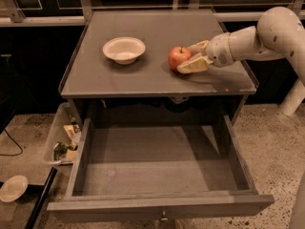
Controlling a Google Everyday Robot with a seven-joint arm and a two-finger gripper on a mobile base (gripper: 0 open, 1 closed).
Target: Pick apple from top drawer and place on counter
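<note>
- The apple (179,57) sits on the counter (143,82), toward the side where my arm comes in, well apart from a white bowl (124,49).
- My pincer (189,57) is low over the counter, right against the apple on the side away from the bowl.
- Its two pale fingers (195,65) are apart, one past the near side of the apple and one behind it. The apple sits just at their tips, and I cannot tell whether either finger touches the skin.
- From the pincer, the apple lies straight ahead along the fingers, toward the bowl. A pull-back would run the opposite way, along the forearm.
- The apple stands upright with its stem pointing up. It is round, with no long axis to speak of.
- The drawer (157,173) hangs open below the counter's front edge, its grey bottom showing.
- I judge the placing done, leaving only a clean retreat that does not nudge the apple into a roll.
</note>
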